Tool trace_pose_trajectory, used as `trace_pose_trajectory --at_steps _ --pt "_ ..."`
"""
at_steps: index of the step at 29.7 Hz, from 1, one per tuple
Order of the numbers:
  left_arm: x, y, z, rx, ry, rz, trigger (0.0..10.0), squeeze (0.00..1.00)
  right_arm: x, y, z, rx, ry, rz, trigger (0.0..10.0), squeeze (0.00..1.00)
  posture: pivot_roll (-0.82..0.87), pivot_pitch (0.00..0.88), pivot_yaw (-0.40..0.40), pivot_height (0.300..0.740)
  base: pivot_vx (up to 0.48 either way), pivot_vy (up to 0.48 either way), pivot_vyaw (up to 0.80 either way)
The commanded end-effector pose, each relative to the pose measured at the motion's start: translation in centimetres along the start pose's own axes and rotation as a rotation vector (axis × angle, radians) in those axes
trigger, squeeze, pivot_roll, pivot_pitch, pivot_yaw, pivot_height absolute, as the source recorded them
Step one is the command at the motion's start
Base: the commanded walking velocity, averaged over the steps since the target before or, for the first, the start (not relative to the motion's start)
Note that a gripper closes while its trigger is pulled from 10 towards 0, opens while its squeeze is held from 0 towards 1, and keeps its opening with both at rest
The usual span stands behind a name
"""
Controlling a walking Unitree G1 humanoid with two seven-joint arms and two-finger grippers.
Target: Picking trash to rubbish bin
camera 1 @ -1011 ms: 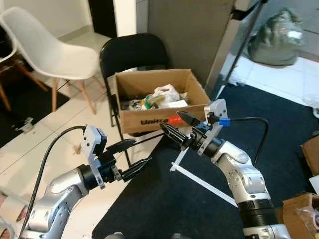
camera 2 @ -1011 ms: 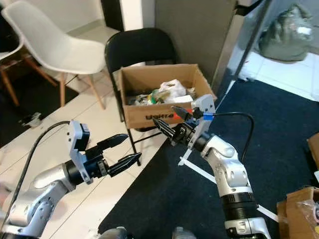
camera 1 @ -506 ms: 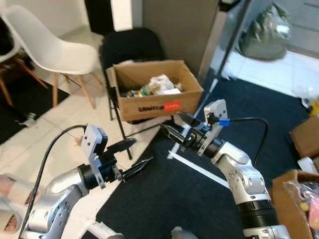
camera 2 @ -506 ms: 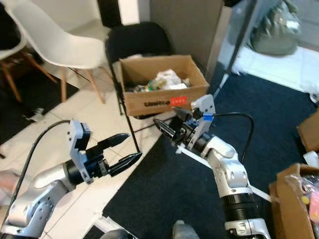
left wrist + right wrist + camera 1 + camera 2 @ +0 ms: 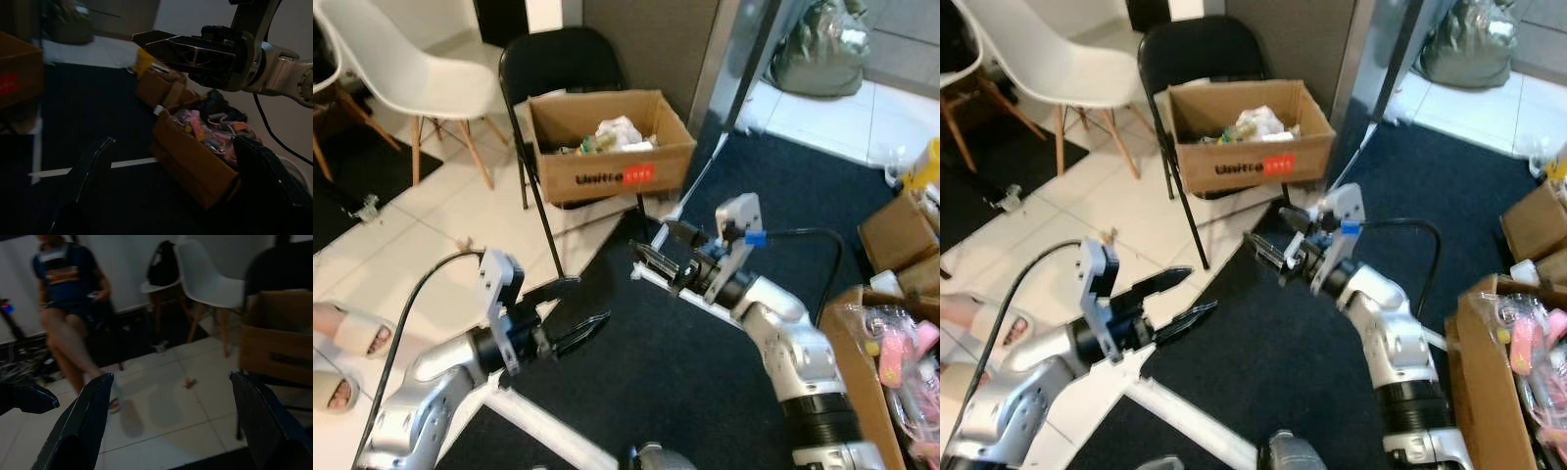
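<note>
A brown cardboard box (image 5: 607,166) holding crumpled trash (image 5: 612,130) rests on a black folding chair (image 5: 553,59) ahead of me, well beyond both grippers. My left gripper (image 5: 585,305) is open and empty, held low over the border between tile floor and dark carpet. My right gripper (image 5: 651,250) is also open and empty, raised over the carpet and pointing left toward the chair legs. A small brown scrap (image 5: 463,243) lies on the tiles; the same scrap (image 5: 188,381) appears in the right wrist view, with the box (image 5: 279,338) beside it.
A white chair (image 5: 401,59) stands at the back left. A person's sandalled feet (image 5: 352,338) are at the left edge, and a seated person (image 5: 68,293) faces me. An open box of pink items (image 5: 881,333) is at the right. White tape lines cross the carpet.
The camera has drawn back from the box on the chair, which now looks smaller and farther. The sandalled feet and the box of pink items have come into view. Both grippers stay open.
</note>
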State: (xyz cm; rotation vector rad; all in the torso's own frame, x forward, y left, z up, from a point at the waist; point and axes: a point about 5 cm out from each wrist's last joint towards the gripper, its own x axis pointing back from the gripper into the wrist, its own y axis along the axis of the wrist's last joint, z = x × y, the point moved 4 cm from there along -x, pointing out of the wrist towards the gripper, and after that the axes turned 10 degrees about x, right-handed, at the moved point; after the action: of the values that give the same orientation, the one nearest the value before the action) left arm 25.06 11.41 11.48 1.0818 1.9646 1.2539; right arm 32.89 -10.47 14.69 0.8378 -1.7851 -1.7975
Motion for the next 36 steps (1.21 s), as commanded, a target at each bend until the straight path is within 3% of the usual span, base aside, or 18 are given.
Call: trace_pose_trajectory --at_steps 1,29,36 --pt "0.1 -0.4 0.0 -0.008 -0.003 0.019 10.0 0.00 0.1 0.2 -0.1 0.000 -0.003 -0.002 10.0 0.00 0.02 0.000 -0.007 0.740 -0.341 0.000 0.00" --pt "-0.5 1.1 -1.2 -0.017 -0.019 -0.018 10.0 0.00 0.1 -0.2 -0.2 -0.009 -0.006 0.012 10.0 0.00 0.02 0.000 -0.008 0.740 -0.306 0.000 0.00" --pt "-0.4 1.0 -0.6 -0.013 -0.014 -0.018 10.0 0.00 0.0 -0.4 -0.2 -0.021 -0.004 0.030 10.0 0.00 0.02 0.000 -0.006 0.740 0.000 0.000 -0.80"
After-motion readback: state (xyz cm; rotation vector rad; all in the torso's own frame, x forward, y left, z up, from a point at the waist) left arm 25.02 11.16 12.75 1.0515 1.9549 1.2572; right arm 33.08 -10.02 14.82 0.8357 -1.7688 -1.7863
